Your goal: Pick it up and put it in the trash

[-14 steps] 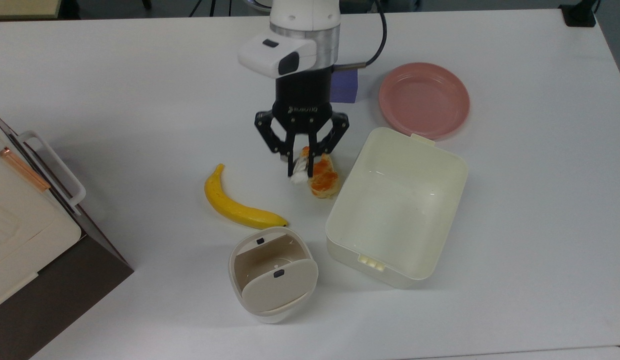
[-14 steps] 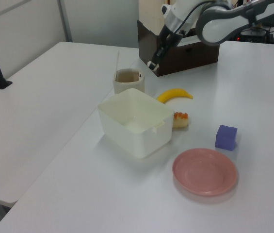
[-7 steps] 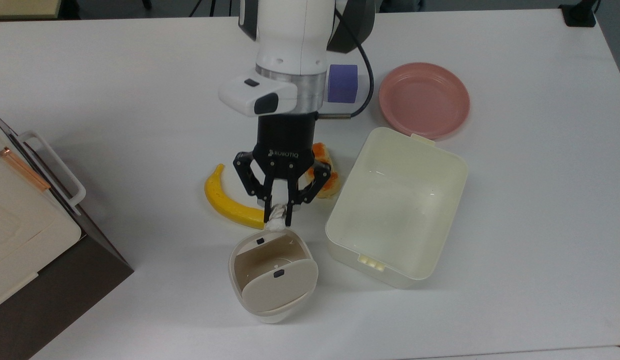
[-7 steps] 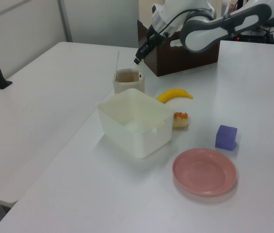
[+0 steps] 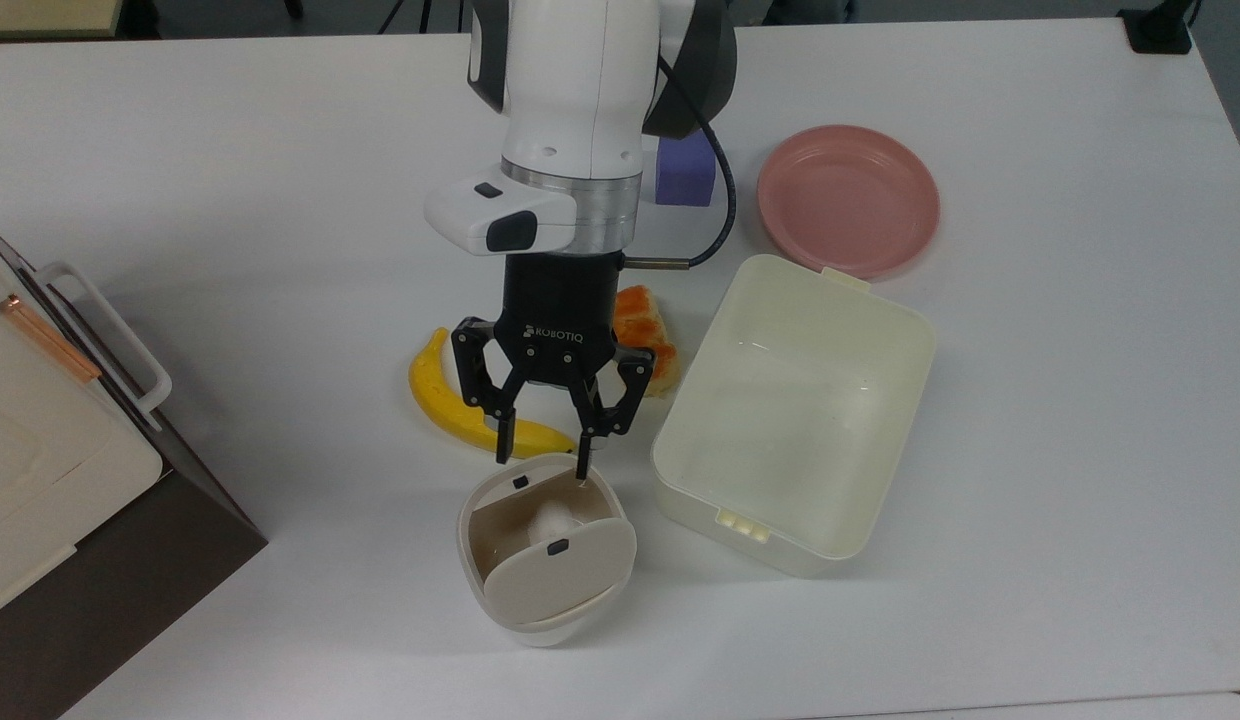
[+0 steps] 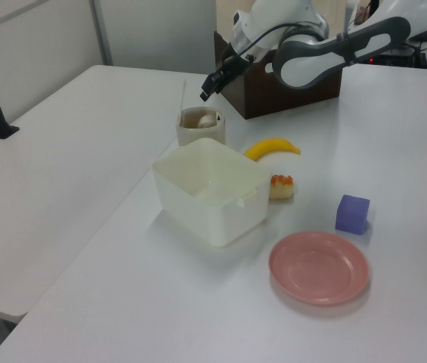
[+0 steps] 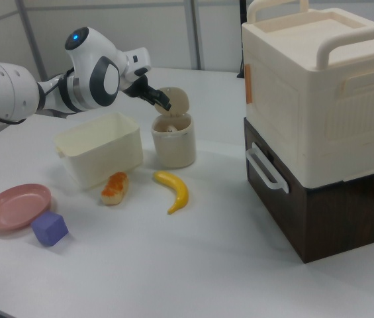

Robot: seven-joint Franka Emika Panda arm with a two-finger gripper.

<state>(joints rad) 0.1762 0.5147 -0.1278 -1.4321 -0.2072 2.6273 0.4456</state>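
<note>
The tool (image 5: 540,458) hangs just above the far rim of the trash (image 5: 472,560), its two black fingers spread well apart with nothing between them. In the left view the tool (image 6: 207,85) sits above and a little to the right of the bin's opening; in the right view it (image 7: 162,101) is poised beside the raised lid.

The paper wad (image 5: 553,517) lies inside the trash, visible through the opening beyond the tilted swing lid (image 5: 560,575). The left view shows the wad (image 6: 207,119) as a pale lump just below the bin's rim.

The trash stands upright on the white surface (image 5: 1030,450). In the top view, a yellow banana (image 5: 442,400) lies just beyond the bin, partly behind the tool. To the top view's right of the banana is an orange-glazed bread roll (image 5: 642,320), close beside the large rectangular cream tub (image 5: 880,340), which is open. Farther off are a pink plate (image 5: 848,198) and a purple cube (image 5: 686,178), the cube partly hidden by the arm (image 5: 580,100).

A cream and brown box with handles (image 7: 319,119) stands on the surface at the right view's right, well apart from the bin.
</note>
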